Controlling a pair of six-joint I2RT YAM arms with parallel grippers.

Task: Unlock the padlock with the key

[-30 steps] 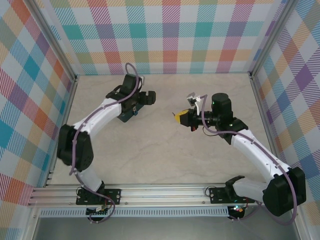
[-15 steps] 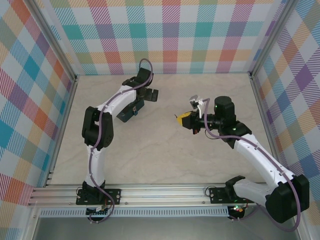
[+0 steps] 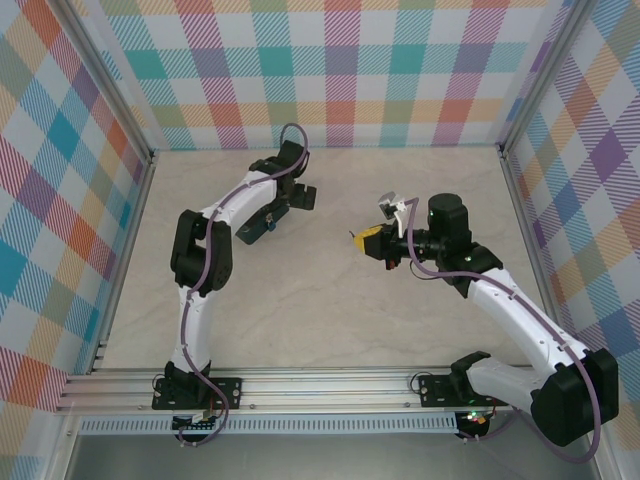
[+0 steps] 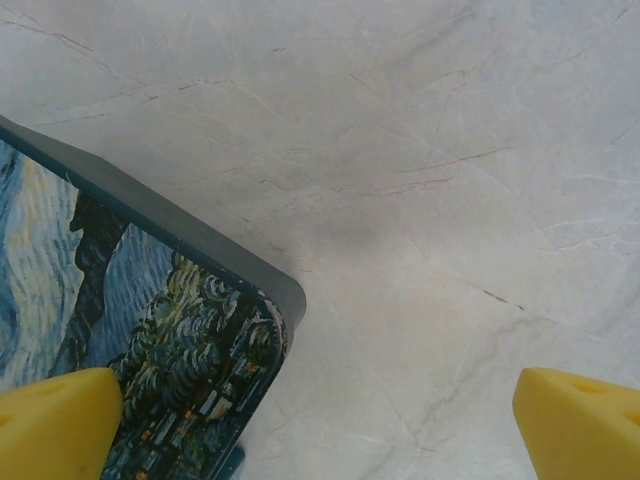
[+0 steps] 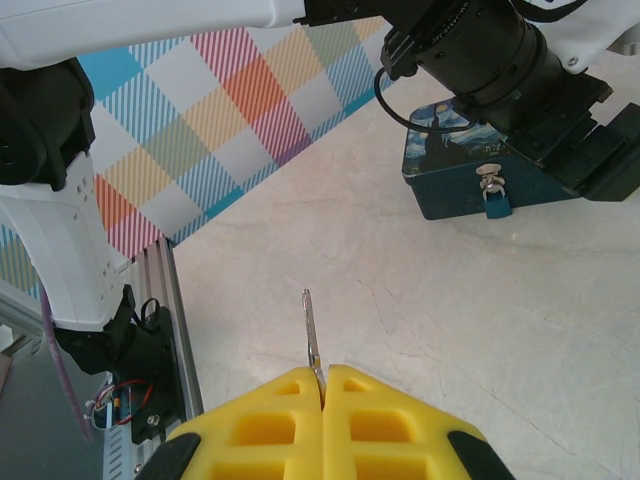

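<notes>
Marble table: right gripper pinches key, left gripper wide; right wrist reveals padlock

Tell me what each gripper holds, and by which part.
The right gripper pinches the key by one end; the left gripper, open, holds nothing.

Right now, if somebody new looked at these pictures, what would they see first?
First, the yellow right gripper, right of the middle of the table, pinching a thin key that sticks straight out of it. Across from it sits a swirly blue tin with a small blue padlock hanging on its front. The left gripper hangs open over the tin's corner.
</notes>
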